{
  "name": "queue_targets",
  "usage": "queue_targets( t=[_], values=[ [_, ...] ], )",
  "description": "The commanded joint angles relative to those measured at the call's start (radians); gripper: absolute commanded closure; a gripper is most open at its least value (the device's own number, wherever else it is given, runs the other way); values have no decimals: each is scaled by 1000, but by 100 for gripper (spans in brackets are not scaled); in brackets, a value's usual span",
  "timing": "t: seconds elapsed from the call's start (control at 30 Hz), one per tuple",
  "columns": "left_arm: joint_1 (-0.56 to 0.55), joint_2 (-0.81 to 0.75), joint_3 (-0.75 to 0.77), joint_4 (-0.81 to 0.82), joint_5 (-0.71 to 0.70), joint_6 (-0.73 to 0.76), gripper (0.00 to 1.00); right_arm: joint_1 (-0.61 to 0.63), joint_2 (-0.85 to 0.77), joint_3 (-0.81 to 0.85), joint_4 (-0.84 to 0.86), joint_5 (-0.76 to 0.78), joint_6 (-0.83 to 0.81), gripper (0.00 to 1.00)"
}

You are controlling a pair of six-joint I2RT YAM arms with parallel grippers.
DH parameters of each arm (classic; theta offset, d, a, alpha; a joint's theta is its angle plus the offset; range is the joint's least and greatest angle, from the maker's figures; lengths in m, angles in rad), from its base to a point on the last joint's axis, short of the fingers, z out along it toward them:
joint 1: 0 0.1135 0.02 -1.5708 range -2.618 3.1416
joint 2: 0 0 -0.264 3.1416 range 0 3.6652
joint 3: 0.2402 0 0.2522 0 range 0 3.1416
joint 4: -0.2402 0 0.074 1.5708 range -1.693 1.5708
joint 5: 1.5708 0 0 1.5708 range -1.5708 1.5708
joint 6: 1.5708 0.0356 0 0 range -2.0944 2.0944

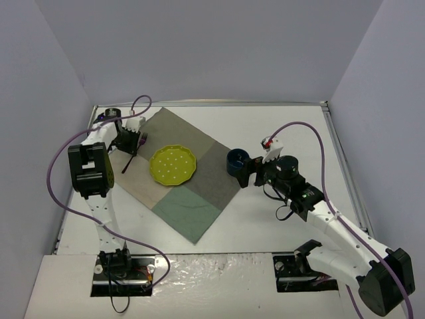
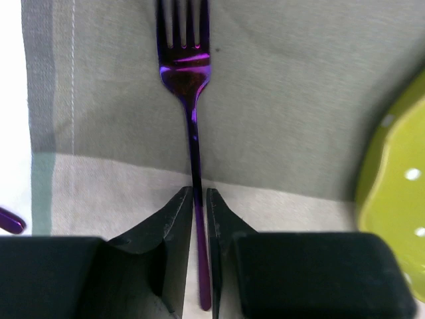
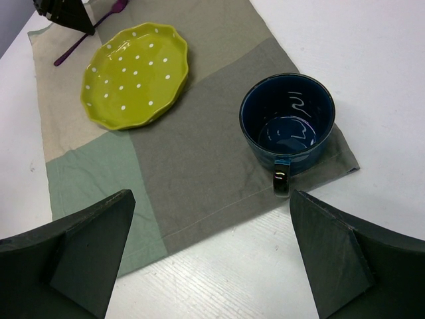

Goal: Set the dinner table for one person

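Dinner table is the white surface under both arms, and the place is set on the patchwork cloth that lies cornerwise on it. The yellow dotted plate sits in the middle of the cloth. The dark blue mug stands on the cloth's corner at the plate's right.

The step in hand, as I judge it, is the fork. It lies flat on the cloth just beside the plate, on its left. Your left gripper has its jaws narrow, one on each side of the handle. If they really pinch it, I cannot tell, because a thin slit shows on one side.

Your right gripper is spread wide and carries nothing. It hangs near the mug, apart from it.

For the next move you probably need only to open the left jaws a little and rise straight up, so the fork does not turn. I see the handle end of another purple utensil at the left edge of the left wrist view.
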Motion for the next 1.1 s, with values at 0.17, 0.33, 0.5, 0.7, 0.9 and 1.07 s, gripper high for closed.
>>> queue_targets(
  t=[0.17,0.33,0.5,0.7,0.9,1.07],
  values=[
    [-18,-33,30,72,-138,-10,69,6,6,25,50,-21,11,0],
    [-35,-151,-59,164,-221,-45,59,6,13,32,56,-24,12,0],
    [-65,-269,-168,198,-311,-65,38,6,7,27,66,-24,14,0],
    [-67,-369,-316,275,-354,-116,22,6,6,13,91,-40,18,0],
    [-67,-398,-410,317,-452,-131,9,7,-19,-6,97,-36,11,0],
    [-68,-373,-426,310,-481,-126,4,6,-29,-13,100,-38,7,0]
  ],
)
